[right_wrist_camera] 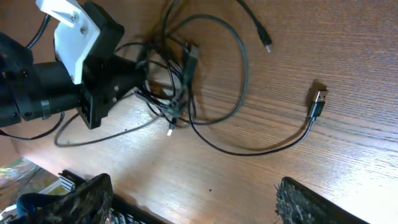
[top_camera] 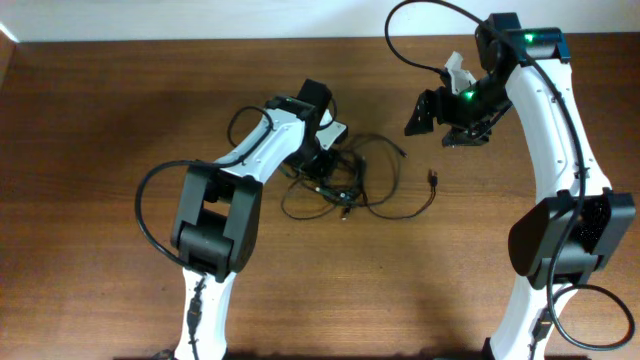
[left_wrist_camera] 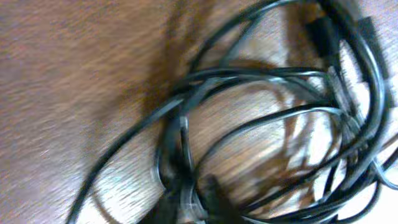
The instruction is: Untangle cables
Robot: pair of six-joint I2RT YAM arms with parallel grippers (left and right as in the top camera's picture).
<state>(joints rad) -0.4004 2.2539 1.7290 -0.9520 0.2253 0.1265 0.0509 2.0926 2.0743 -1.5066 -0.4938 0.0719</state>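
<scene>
With the cables (top_camera: 345,185) tangled in the middle of the counter (top_camera: 110,110) at our left fingers (top_camera: 322,168), whose grip we cannot tell, we should draw one strand out slowly while our wide-open, empty right fingers (top_camera: 445,125) pin the rest.

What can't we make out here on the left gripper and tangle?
- Left gripper jaws: overhead, its own wrist covers them; right wrist view, buried among the cables, open or shut unclear.
- Whether a cord is held: unclear, same reasons.
- Cord crossings: left wrist view is motion-blurred; overhead too small.
</scene>
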